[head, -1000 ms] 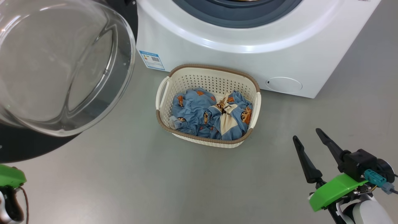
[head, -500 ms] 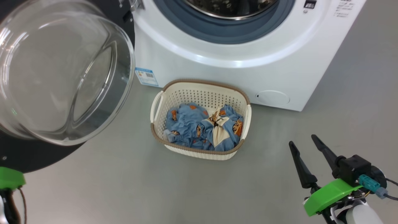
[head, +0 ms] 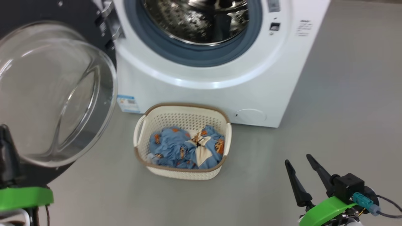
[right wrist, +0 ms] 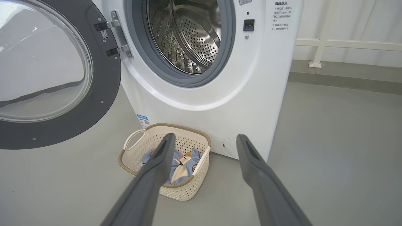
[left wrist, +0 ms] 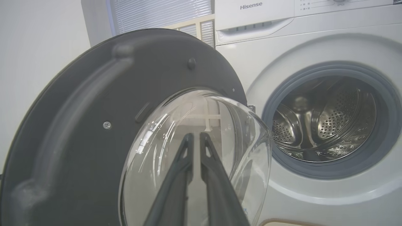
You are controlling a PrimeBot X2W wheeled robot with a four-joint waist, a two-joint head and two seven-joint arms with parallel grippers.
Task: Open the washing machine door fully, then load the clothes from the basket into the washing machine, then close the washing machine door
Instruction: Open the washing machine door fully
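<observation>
The washing machine stands ahead with its steel drum exposed. The washing machine door hangs swung open to the left, glass bowl facing me; its black rim spreads across the left wrist view. On the floor against the machine's front sits the basket, holding the light-blue clothes. My left gripper is shut and empty, its tips close before the door's glass bowl. My right gripper hovers open to the right of the basket, and in the right wrist view the right gripper frames the basket.
Bare grey floor lies right of the machine and in front of the basket. A white rail and wall run behind on the right. The open door takes up the space left of the basket.
The head view has shifted upward, so the drum now shows and the basket sits lower in the picture. My left gripper has risen into the lower left. The right gripper stays open.
</observation>
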